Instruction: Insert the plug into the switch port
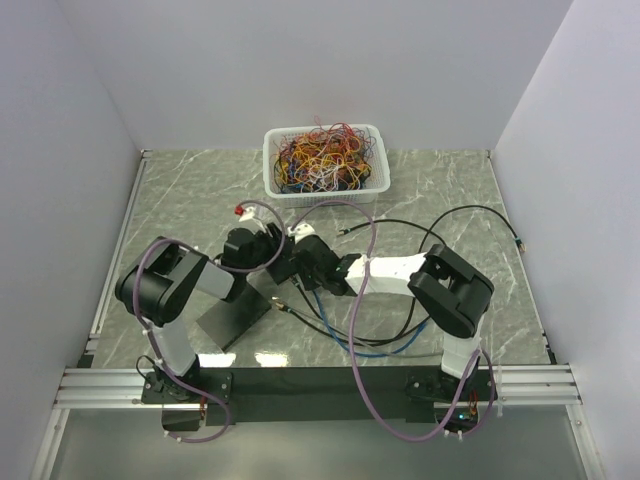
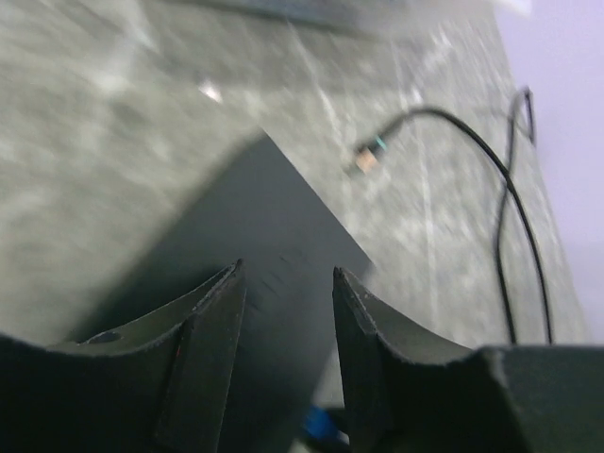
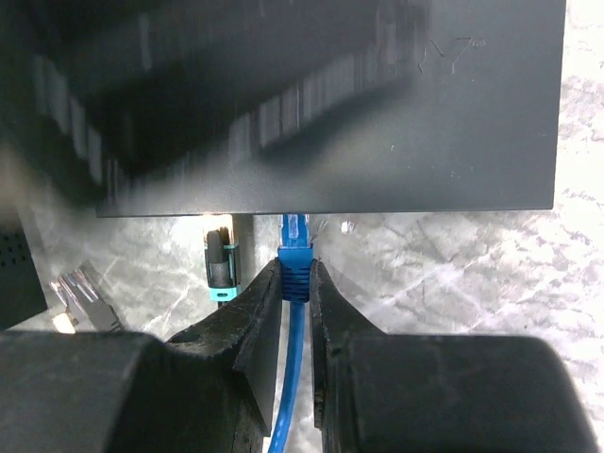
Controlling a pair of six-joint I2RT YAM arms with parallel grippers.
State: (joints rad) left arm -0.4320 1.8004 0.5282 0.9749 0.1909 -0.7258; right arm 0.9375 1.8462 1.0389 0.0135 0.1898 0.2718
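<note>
At switch (image 3: 453,132) edge: right gripper (image 3: 295,283) clamped on blue plug (image 3: 294,241), tip meeting edge, most of plug body outside; judged not seated. Over switch, left gripper (image 2: 288,283) jaws half apart; grip cannot be told. Remaining: align, push plug home.

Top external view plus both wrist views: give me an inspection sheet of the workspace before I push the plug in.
Surface: green marbled table, no damage seen.
Job's things: black switch; blue plug with its nose at the switch's edge, seating cannot be told.
Clutter: white basket of tangled wires at the far side.
Grippers: right gripper fingers shut on the blue plug; left gripper fingers apart over the switch, holding nothing.
Cables: blue cable trailing from the plug; black cable loose on the right; teal-tipped connector beside the plug.
Surroundings: white walls; a second dark flat box on the table at the front left.
</note>
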